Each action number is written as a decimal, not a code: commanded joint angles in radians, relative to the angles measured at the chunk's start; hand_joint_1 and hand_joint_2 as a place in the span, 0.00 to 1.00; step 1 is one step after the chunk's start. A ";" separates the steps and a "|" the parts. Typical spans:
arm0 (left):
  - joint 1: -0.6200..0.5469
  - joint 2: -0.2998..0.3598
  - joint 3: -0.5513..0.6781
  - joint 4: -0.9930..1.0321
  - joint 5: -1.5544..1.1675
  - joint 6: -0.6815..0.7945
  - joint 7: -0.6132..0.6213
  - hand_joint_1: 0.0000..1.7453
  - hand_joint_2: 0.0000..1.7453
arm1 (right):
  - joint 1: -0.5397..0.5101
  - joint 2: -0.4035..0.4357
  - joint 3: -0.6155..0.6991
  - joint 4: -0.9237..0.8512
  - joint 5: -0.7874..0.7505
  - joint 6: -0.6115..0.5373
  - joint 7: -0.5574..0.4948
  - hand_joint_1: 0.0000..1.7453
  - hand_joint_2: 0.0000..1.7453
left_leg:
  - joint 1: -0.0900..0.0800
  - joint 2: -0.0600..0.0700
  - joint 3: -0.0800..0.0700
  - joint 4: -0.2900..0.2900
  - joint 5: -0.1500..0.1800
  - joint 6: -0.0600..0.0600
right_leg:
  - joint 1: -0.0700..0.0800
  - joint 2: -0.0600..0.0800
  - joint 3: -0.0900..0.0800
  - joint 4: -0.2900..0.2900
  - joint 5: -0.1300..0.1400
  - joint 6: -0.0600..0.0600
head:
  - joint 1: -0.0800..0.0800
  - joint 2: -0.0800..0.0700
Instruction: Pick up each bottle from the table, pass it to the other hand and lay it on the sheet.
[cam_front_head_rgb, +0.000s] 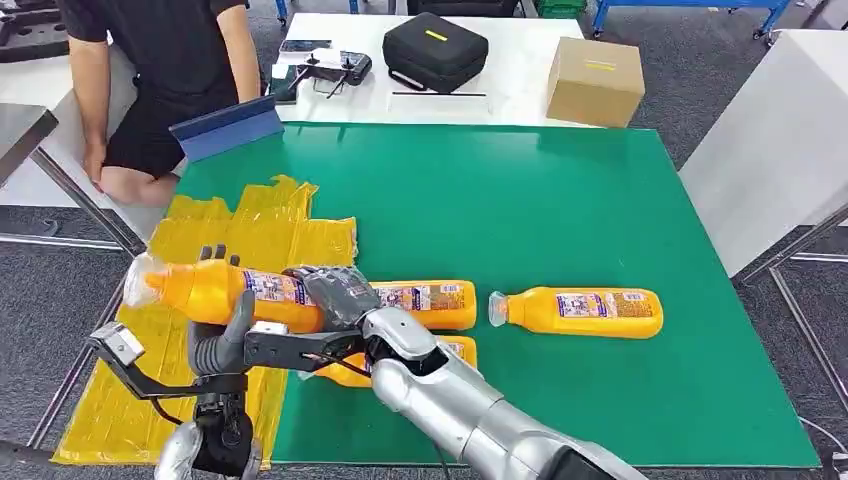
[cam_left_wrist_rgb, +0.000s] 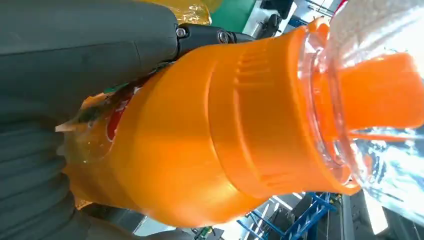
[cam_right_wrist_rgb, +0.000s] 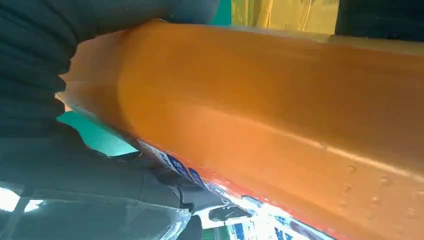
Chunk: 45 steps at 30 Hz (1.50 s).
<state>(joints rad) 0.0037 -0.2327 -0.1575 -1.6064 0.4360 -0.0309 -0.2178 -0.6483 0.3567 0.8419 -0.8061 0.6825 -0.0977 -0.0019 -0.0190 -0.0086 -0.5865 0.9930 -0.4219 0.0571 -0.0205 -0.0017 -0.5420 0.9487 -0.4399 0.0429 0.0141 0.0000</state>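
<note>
An orange bottle (cam_front_head_rgb: 215, 290) with a clear cap hangs level above the table's front left edge, over the yellow sheet (cam_front_head_rgb: 270, 235). My left hand (cam_front_head_rgb: 222, 330) is open around its neck end, fingers behind and thumb in front. My right hand (cam_front_head_rgb: 335, 290) grips the same bottle by its base end. The left wrist view has the bottle's shoulder and cap (cam_left_wrist_rgb: 215, 135) close against my left hand (cam_left_wrist_rgb: 75, 55). In the right wrist view the bottle's body (cam_right_wrist_rgb: 280, 115) lies in my right hand (cam_right_wrist_rgb: 40, 65). Three more bottles lie on the green mat: one (cam_front_head_rgb: 430, 303) behind my right wrist, one (cam_front_head_rgb: 455, 350) partly under my right arm, one (cam_front_head_rgb: 580, 310) to the right.
A person sits at the far left beside the table. A blue scraper (cam_front_head_rgb: 228, 127) rests at the mat's far left corner. On the white table behind are a black case (cam_front_head_rgb: 435, 50), a cardboard box (cam_front_head_rgb: 595, 80) and a handheld device (cam_front_head_rgb: 320, 68).
</note>
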 joint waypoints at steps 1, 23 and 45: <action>-0.047 0.033 0.050 -0.026 -0.015 0.000 0.008 0.00 1.00 | 0.053 -0.020 0.159 -0.052 0.070 0.030 -0.013 0.96 1.00 | 0.001 0.000 0.002 -0.001 -0.001 -0.004 | 0.001 0.000 0.002 -0.001 0.000 -0.002 | 0.000 0.000; 0.011 0.031 0.055 -0.085 0.018 -0.058 -0.018 1.00 1.00 | 0.105 -0.083 0.199 -0.158 0.072 0.057 -0.015 0.98 1.00 | 0.002 -0.001 0.002 -0.001 0.000 -0.004 | 0.002 -0.002 0.003 -0.002 -0.001 -0.003 | 0.000 0.000; 0.080 0.036 0.100 -0.120 0.041 -0.083 -0.044 1.00 1.00 | 0.152 -0.199 -0.038 -0.389 -0.146 -0.004 -0.118 0.00 0.00 | 0.001 -0.001 0.001 0.000 0.000 -0.004 | 0.001 -0.002 0.002 -0.001 -0.001 -0.002 | 0.000 0.000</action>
<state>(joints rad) 0.0903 -0.2186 -0.0946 -1.6999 0.4784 -0.1061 -0.2590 -0.5062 0.2632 0.8942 -1.0625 0.5870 -0.0931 -0.1072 -0.0190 -0.0075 -0.5867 0.9929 -0.4220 0.0571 -0.0205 -0.0012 -0.5428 0.9485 -0.4400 0.0428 0.0145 0.0000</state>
